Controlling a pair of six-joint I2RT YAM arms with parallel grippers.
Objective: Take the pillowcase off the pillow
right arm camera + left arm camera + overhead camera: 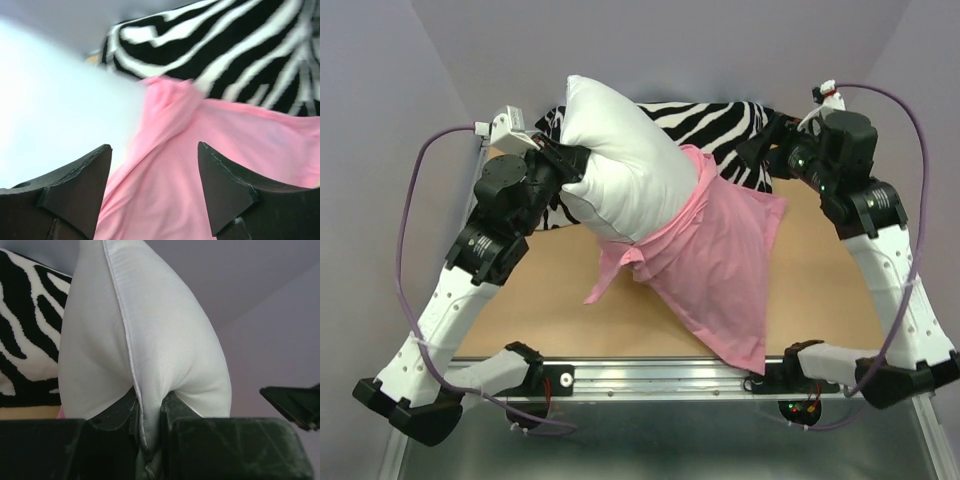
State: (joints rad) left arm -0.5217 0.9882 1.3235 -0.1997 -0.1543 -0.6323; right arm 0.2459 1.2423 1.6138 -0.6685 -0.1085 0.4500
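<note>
The plump white pillow is raised at the back left of the table, one end pointing up. My left gripper is shut on its seamed edge; the left wrist view shows the seam pinched between the jaws of the left gripper. The pink pillowcase still wraps the pillow's lower right end and trails limp across the table toward the front. My right gripper hovers at the pillowcase's far right edge. In the right wrist view the right gripper is open, with the pillowcase beyond the gap, not pinched.
A black-and-white zebra-striped cushion lies along the back of the table behind the pillow and under my right gripper. Bare wooden tabletop shows front left. Grey walls close in on both sides and the back.
</note>
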